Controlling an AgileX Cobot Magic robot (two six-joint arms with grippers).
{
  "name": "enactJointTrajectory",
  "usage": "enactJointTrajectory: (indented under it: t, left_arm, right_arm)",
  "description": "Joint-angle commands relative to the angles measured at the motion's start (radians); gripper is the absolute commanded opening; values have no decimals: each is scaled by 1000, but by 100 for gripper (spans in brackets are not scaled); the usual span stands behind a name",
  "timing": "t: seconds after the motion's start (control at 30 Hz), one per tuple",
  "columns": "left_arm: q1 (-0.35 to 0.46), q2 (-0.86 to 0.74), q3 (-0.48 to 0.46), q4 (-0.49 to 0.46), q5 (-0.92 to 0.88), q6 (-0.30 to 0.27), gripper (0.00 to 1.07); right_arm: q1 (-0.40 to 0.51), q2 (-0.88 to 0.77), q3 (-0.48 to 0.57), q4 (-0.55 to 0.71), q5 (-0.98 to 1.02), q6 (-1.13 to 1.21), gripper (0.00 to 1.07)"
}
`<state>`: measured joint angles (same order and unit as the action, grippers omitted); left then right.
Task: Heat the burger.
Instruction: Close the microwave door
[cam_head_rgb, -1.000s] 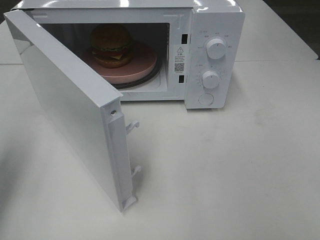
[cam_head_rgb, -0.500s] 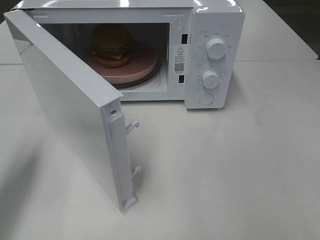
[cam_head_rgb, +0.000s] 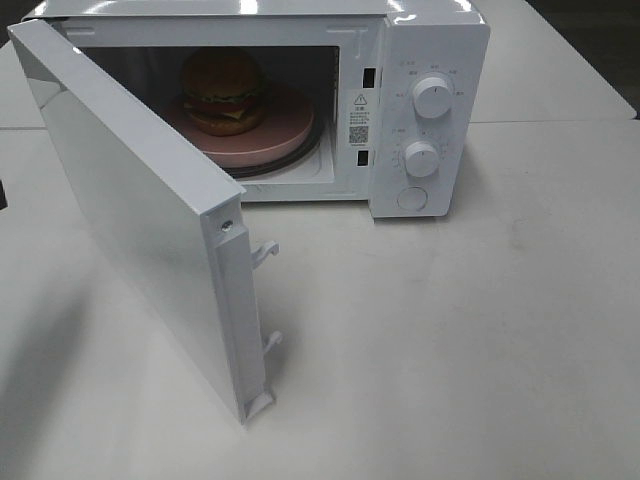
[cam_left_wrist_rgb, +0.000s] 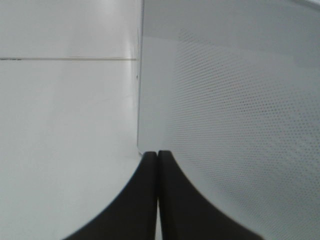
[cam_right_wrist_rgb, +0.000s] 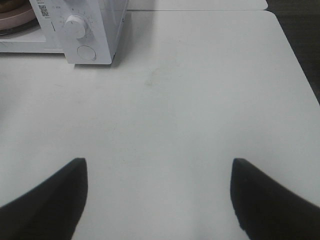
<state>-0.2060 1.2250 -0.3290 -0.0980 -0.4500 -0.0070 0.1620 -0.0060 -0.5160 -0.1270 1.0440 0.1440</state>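
The burger (cam_head_rgb: 222, 88) sits on a round pink plate (cam_head_rgb: 285, 125) inside the white microwave (cam_head_rgb: 430, 60). Its door (cam_head_rgb: 130, 220) stands swung out to the left, wide open. In the left wrist view my left gripper (cam_left_wrist_rgb: 158, 156) is shut on nothing, its tips close to the door's dotted outer face (cam_left_wrist_rgb: 235, 125). Only a dark sliver of the left arm (cam_head_rgb: 2, 192) shows at the exterior view's left edge. My right gripper (cam_right_wrist_rgb: 160, 172) hangs open over bare table, well in front and right of the microwave (cam_right_wrist_rgb: 85, 30). The plate's rim (cam_right_wrist_rgb: 12, 12) shows in that view, with a bit of the burger's bottom.
The microwave's panel carries two round knobs (cam_head_rgb: 432, 97) (cam_head_rgb: 421, 159) and a round button (cam_head_rgb: 412, 198). Two latch hooks (cam_head_rgb: 266, 252) stick out of the door's free edge. The white table (cam_head_rgb: 480, 350) spreads in front and to the right, with a dark floor past its right edge (cam_right_wrist_rgb: 300, 45).
A dark sliver of the left arm has come in at the left edge, and its shadow on the table at lower left has grown. The door and burger have not moved.
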Motion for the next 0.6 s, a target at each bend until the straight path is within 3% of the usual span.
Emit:
enactJointTrajectory:
  t: [0.03,0.1,0.13,0.2,0.33,0.47,0.57,0.6]
  left_arm:
    - [-5,21,0,109,-74,-101,0]
    - [-5,63,0,215,-141,-206,0]
    - [-5,63,0,215,-141,-206,0]
    - [-5,118,0,306,-216,-291,0]
    - [-5,164,0,328,-279,-332,0]
    - [-28,196,-2,312,-327,-329,0]
    - [-97,223,-27,278,-337,-288,0]
    - [-133,242,-40,226,-336,-258,0]
  right_arm:
    - [-4,-26,3,-2,-8,-8,75]
    - [-4,-26,3,-2,-8,-8,75]
    - [-4,-26,3,-2,-8,-8,75]
    - [-4,-26,3,-2,-8,-8,75]
    - [-4,-26,3,-2,-8,-8,75]
    - [-4,-26,3,-2,-8,-8,75]
    - [-4,-26,3,-2,-8,-8,75]
    - [-4,-26,3,-2,-8,-8,75]
